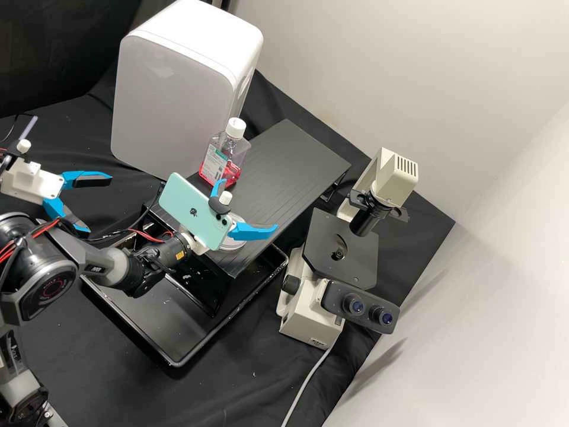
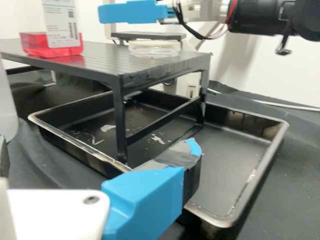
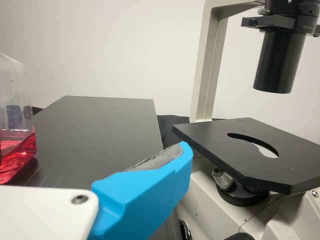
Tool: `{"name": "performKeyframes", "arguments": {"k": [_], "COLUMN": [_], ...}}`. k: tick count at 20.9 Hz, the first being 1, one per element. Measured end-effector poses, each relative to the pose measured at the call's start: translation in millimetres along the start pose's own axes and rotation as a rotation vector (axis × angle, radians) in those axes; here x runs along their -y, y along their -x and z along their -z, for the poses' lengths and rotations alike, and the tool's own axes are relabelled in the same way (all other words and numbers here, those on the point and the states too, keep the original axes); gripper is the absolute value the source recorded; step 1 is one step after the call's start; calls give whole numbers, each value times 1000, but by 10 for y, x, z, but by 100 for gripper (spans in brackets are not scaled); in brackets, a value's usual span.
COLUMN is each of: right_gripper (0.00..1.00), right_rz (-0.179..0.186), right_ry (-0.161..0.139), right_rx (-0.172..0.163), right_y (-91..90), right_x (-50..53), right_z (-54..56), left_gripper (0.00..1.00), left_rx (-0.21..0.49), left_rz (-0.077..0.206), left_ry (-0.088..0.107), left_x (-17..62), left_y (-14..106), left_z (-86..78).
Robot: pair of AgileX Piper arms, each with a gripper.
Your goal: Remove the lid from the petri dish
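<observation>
High view: the right arm (image 1: 112, 264) stretches level over the raised black slatted platform (image 1: 296, 160), its jaws spread just above the clear round petri dish (image 2: 154, 47) lying there. The left arm (image 1: 24, 178) hangs well aside, jaws spread. A labelled clear flask (image 1: 224, 155) holds red liquid.

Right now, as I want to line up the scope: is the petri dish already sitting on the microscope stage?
No, the petri dish lies on the raised black platform over the tray.
</observation>
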Motion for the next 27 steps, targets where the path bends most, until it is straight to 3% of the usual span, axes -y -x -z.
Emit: {"name": "performKeyframes", "arguments": {"k": [11, 16, 20, 27], "right_gripper": [100, 100, 100, 100], "right_rz": [7, 14, -9, 9], "right_ry": [-8, -3, -9, -8], "right_rx": [7, 16, -4, 14], "right_y": [35, 230, 418, 594], "right_x": [22, 10, 1, 77], "right_z": [-23, -41, -41, -119], "left_gripper": [100, 100, 100, 100], "left_rx": [-1, 1, 1, -2], "left_rz": [1, 2, 2, 14], "left_ry": [1, 1, 1, 7], "left_x": [4, 5, 5, 38], "left_y": [0, -2, -2, -10], "left_z": [4, -1, -1, 10]}}
